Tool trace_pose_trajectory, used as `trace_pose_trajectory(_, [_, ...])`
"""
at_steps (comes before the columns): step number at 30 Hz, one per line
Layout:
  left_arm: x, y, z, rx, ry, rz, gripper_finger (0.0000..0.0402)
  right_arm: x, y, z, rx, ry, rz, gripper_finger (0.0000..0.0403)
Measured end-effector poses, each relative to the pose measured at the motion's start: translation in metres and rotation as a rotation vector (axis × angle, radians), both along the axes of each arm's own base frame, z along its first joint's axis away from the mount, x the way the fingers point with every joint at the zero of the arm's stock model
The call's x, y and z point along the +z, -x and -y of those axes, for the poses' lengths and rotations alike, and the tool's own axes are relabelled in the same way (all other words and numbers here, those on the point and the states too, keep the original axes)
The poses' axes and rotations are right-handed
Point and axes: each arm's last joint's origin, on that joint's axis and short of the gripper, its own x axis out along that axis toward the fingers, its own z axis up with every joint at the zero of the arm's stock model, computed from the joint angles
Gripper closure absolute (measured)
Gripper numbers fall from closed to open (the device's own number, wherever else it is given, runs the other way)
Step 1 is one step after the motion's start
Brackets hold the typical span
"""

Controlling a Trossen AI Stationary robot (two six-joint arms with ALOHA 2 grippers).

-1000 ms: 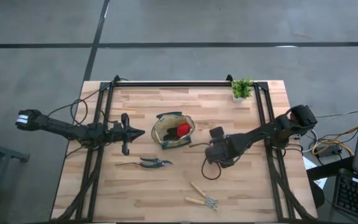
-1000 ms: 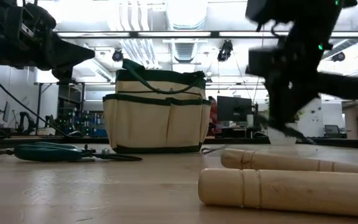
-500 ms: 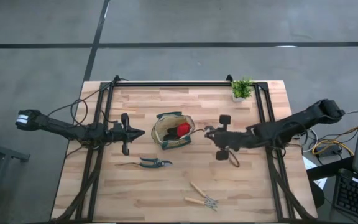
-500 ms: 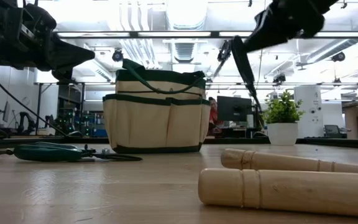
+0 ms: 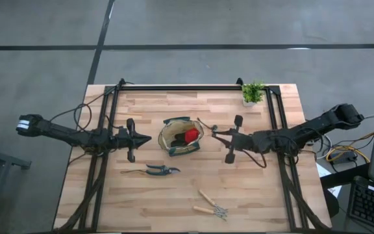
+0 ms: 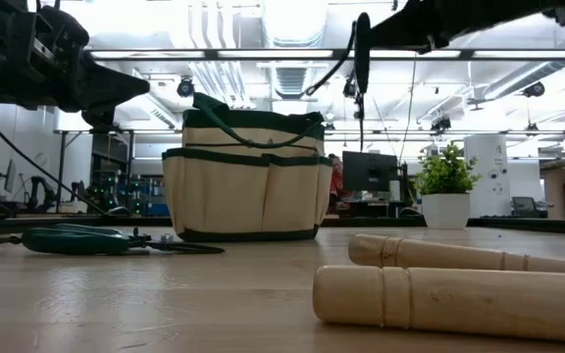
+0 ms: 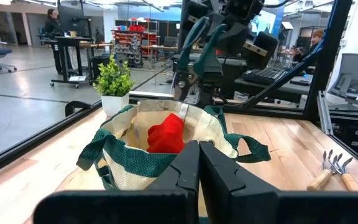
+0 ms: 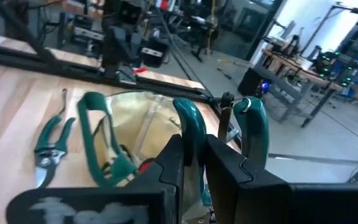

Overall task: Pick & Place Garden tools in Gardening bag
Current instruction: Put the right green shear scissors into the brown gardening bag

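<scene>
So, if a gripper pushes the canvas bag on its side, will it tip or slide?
The canvas bag looks wide and low, so probably it slides rather than tips. Its soft walls and loose green handles would likely fold inward.

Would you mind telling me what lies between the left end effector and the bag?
Nothing: in the high view only bare table separates the shut left end effector from the bag.
</scene>
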Motion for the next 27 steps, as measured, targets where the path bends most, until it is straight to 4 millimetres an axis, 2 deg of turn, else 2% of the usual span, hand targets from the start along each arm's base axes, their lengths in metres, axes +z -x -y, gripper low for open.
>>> trace_pose_trajectory(11, [-0.001,0.0,0.0,0.0,-0.001,-0.009,0.039,-0.018,-0.006,0.013,-0.003,-0.046,0.163,0.0365])
trace_pose_trajectory(16, [-0.002,0.0,0.0,0.001,-0.002,-0.016,0.039,-0.029,-0.013,0.015,-0.013,-0.042,0.132,0.0365])
trace_pose_trajectory(21, [-0.002,0.0,0.0,0.0,-0.002,-0.016,0.039,-0.029,-0.021,0.013,0.018,-0.044,0.205,0.0365])
trace_pose_trajectory(27, [-0.002,0.0,0.0,0.0,-0.003,-0.017,0.039,-0.037,-0.026,0.013,0.011,-0.033,0.196,0.0364])
